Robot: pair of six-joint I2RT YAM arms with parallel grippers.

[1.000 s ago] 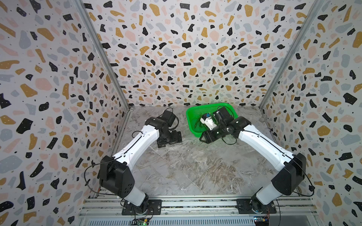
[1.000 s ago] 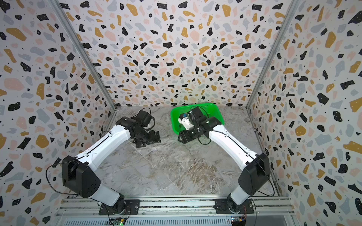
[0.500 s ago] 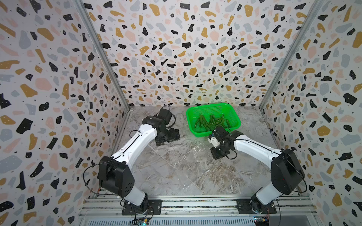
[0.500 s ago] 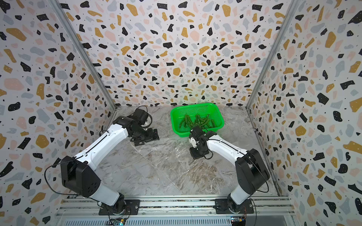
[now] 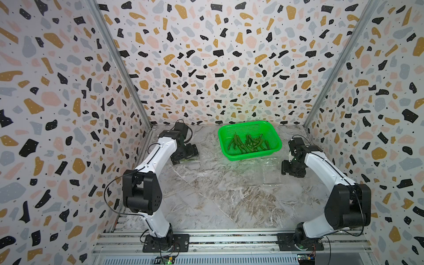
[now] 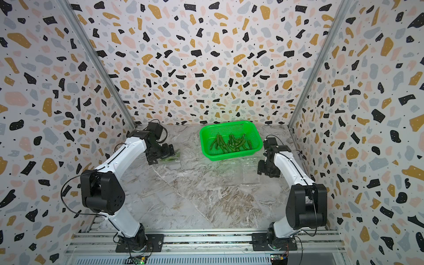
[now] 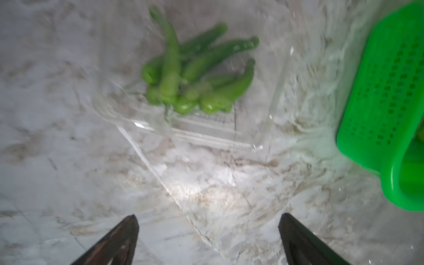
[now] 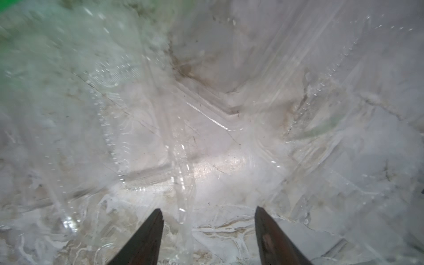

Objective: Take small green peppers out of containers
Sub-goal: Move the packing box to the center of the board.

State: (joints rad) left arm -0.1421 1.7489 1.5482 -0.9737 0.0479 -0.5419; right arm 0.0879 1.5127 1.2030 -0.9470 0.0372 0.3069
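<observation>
Left wrist view | 1 container (image 7: 206,137) is being shown holding small green peppers (image 7: 197,75) | others being carried in basket (image 5: 249,156) | left tool (image 7: 207,220), right tool (image 8: 207,210) being shown released.

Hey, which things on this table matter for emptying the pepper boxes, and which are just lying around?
Job: small green peppers in a clear container; other clear containers; green basket holding loose peppers.
Just there: marble tabletop; speckled walls.

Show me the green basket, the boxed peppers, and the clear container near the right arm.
green basket (image 5: 252,155): in a top view, on its front wall.
boxed peppers (image 7: 197,75): left wrist view, middle of the pile.
clear container (image 5: 271,173): in a top view, on its flat middle.
</observation>
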